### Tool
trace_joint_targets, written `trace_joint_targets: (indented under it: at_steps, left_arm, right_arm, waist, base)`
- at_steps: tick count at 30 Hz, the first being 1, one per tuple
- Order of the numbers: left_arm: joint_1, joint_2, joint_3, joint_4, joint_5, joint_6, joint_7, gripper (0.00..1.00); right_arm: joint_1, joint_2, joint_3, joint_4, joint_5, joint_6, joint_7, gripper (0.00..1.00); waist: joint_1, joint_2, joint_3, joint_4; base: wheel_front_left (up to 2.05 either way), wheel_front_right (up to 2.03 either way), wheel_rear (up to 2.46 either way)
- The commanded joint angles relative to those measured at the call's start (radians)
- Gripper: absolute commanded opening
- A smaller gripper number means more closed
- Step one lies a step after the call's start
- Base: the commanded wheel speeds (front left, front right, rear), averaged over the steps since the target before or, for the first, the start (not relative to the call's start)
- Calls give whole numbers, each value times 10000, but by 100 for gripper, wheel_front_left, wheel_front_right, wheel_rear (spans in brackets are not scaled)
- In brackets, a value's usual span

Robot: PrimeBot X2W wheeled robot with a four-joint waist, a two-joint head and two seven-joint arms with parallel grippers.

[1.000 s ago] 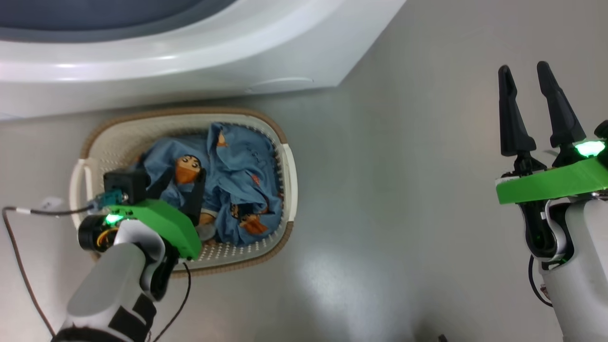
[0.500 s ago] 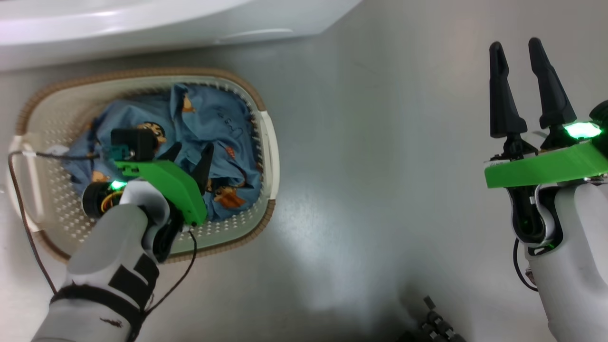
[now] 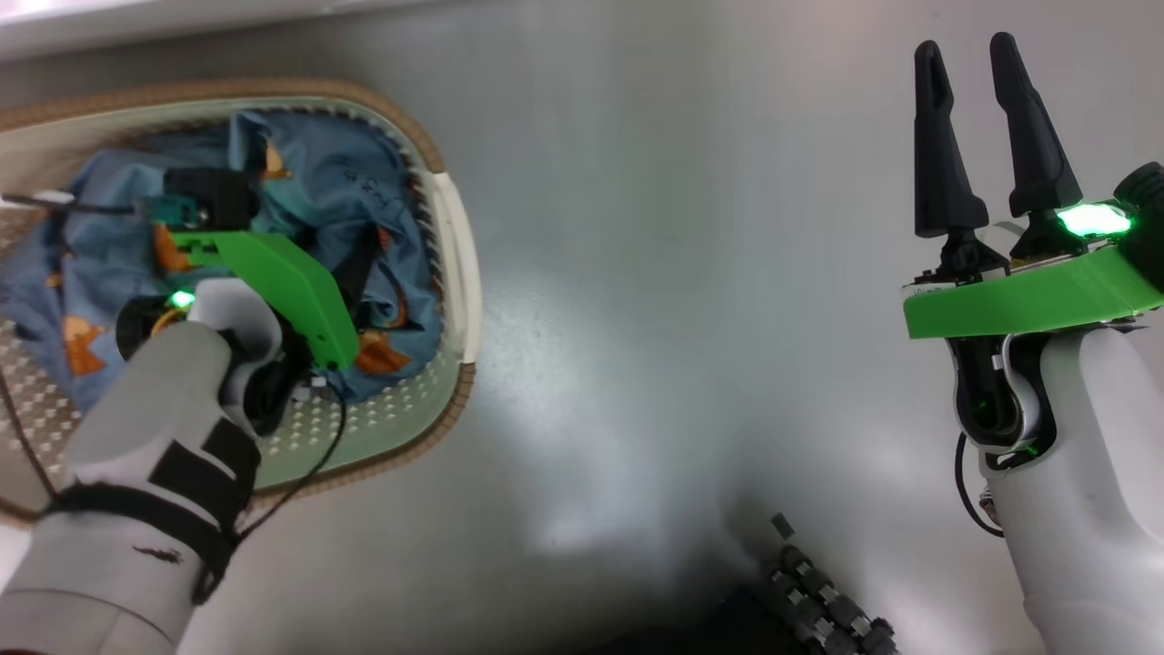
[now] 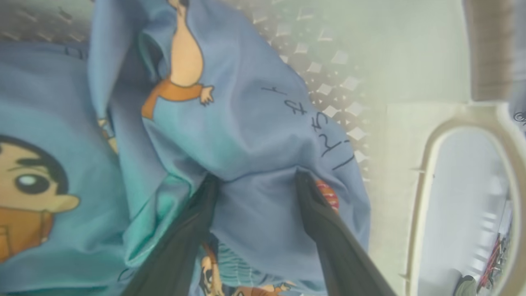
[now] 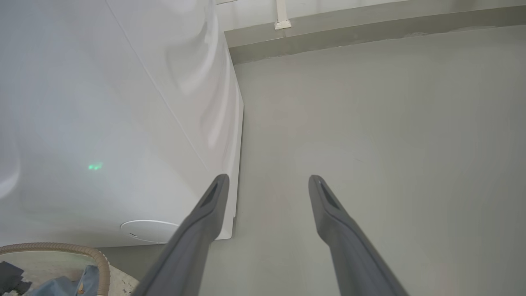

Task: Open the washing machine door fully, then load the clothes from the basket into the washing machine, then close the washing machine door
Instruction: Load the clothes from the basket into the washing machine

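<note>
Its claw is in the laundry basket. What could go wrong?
The open left gripper straddles one fold of the light blue cartoon-printed clothes, so closing may pinch a thin bit that slips, or lift only part of the pile. The loose dark cable by its wrist hangs over the cream perforated plastic basket and might snag the rim.

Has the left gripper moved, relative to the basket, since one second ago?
Yes. Against the basket, the left gripper has shifted toward the handle on the view's right and sunk into the clothes, fingers open.
</note>
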Motion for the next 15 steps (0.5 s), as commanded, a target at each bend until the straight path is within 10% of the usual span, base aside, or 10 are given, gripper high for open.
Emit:
trace_joint_targets:
  at_steps: [1, 10, 11, 13, 15]
  left_arm:
    - [-60, 296, 79, 19, -218, -34, 152, 100]
    - [-626, 463, -347, 736, -587, -34, 411, 100]
    - [-646, 445, -420, 849, -571, -34, 420, 82]
    - [-673, 406, -476, 989, -627, -34, 347, 0]
    - [-653, 382, -555, 1058, -676, -34, 265, 0]
  right_arm:
    - [252, 44, 180, -241, 11, 56, -80, 100]
    - [227, 249, 267, -258, 50, 56, -80, 100]
    - [222, 265, 263, -246, 51, 56, -80, 100]
    - [209, 290, 254, -223, 49, 56, -80, 100]
    - [199, 303, 243, -214, 43, 56, -80, 100]
  waist:
    - [-1, 0, 273, -298]
    - [-1, 0, 471, -639]
    - [-1, 0, 462, -649]
    - [-1, 0, 437, -651]
    - [-1, 0, 394, -630]
  base:
    - [0, 0, 0]
    - [0, 0, 0]
    - [0, 0, 0]
    - [0, 0, 0]
    - [0, 0, 0]
